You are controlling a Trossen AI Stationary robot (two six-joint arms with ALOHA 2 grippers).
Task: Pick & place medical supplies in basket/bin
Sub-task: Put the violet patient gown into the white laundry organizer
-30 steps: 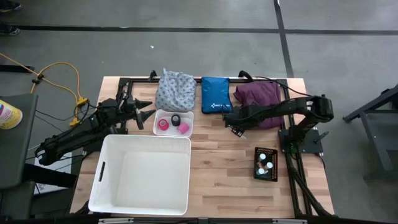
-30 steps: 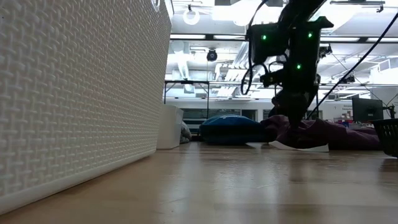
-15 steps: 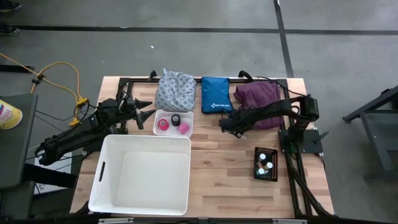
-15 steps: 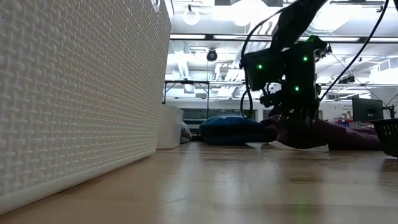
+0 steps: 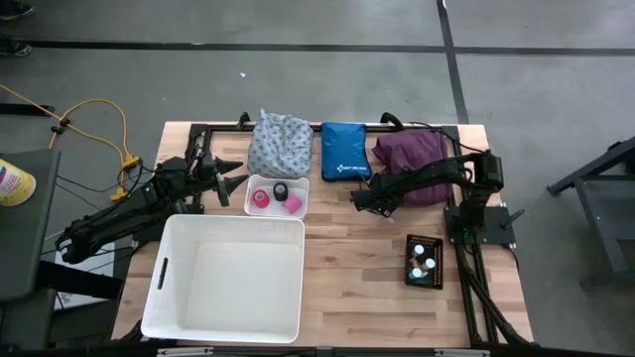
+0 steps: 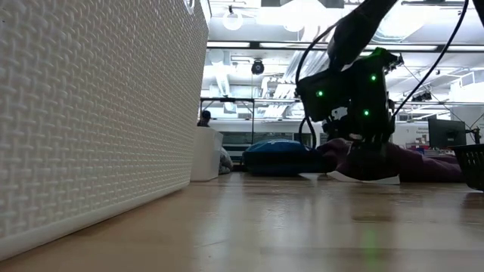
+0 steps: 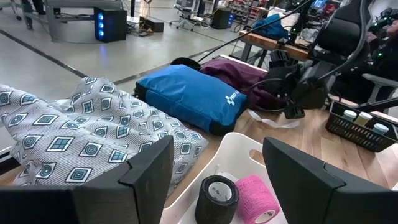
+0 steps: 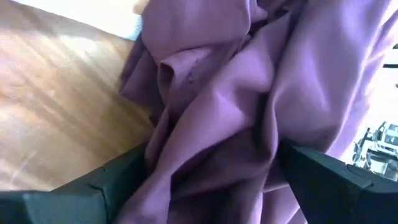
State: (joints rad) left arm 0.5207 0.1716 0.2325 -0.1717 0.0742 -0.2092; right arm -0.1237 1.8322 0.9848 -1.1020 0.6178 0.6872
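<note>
The large purple cloth (image 5: pixel 417 154) lies bunched on the table at the far right. My right gripper (image 5: pixel 359 198) is open and low over its near left edge, and in the right wrist view its fingers (image 8: pixel 118 180) stand on either side of a purple fold (image 8: pixel 214 143). My left gripper (image 5: pixel 238 185) is open and waits beside a small white tray (image 5: pixel 250 182) that holds pink tape rolls (image 5: pixel 260 199) and a black one (image 7: pixel 213 196). The grey-white patterned cloth (image 5: pixel 280 144) rests at the far edge. White-capped vials (image 5: pixel 424 261) stand in a small black basket. My right gripper comes slanting down from the table's right, its open fingers astride a bunched fold (image 8: pixel 186 168) at the purple cloth's near left edge. The cloth fills the gap between them and lies slack on the table. I cannot tell whether the fingers touch it.
A large white bin (image 5: pixel 164 278) takes up the near left of the table and fills the left of the low view (image 6: pixel 91 113). A blue zip pouch (image 5: pixel 344 151) lies between the two cloths. Bare wood spreads between the bin and the black basket.
My right gripper has sunk toward the purple cloth's near left edge and tipped flatter, shifting slightly toward the table's left. Its fingers have stayed open.
</note>
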